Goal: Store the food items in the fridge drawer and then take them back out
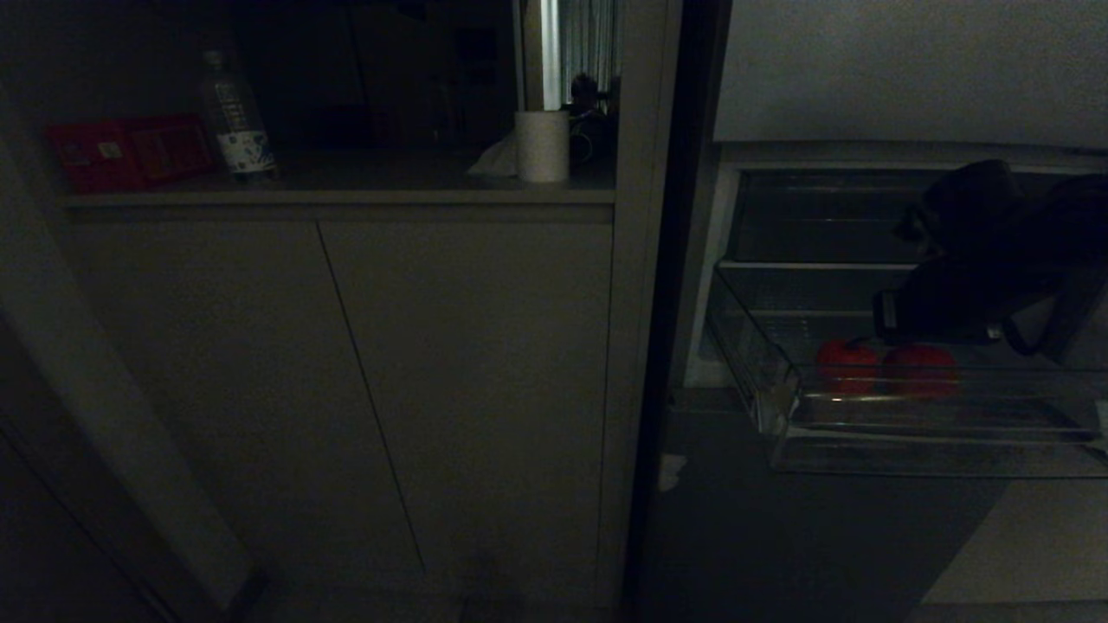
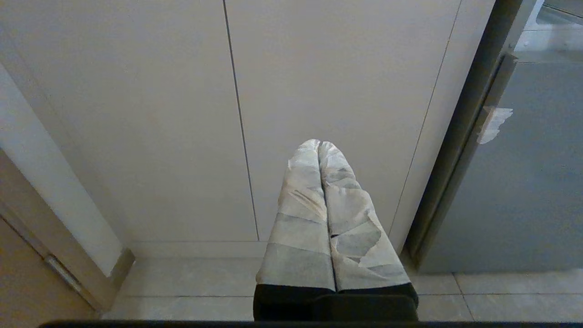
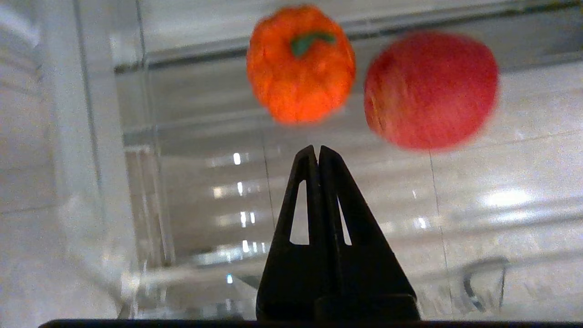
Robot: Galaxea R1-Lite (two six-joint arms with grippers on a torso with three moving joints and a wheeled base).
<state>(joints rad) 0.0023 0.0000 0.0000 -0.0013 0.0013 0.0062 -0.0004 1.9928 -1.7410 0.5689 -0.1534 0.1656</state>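
- From my head, the clear fridge drawer (image 1: 917,424) stood pulled out of the fridge (image 1: 692,260), two red food items (image 1: 887,368) side by side inside it, my right arm dark above them.
- My left pincer (image 2: 319,145), tape-wrapped, pressed together and empty, hung before pale cabinet doors (image 2: 182,114).
- My right pincer (image 3: 316,149) was closed on nothing, just short of the orange-red food item (image 3: 300,64); the redder one (image 3: 430,89) lay beside it.
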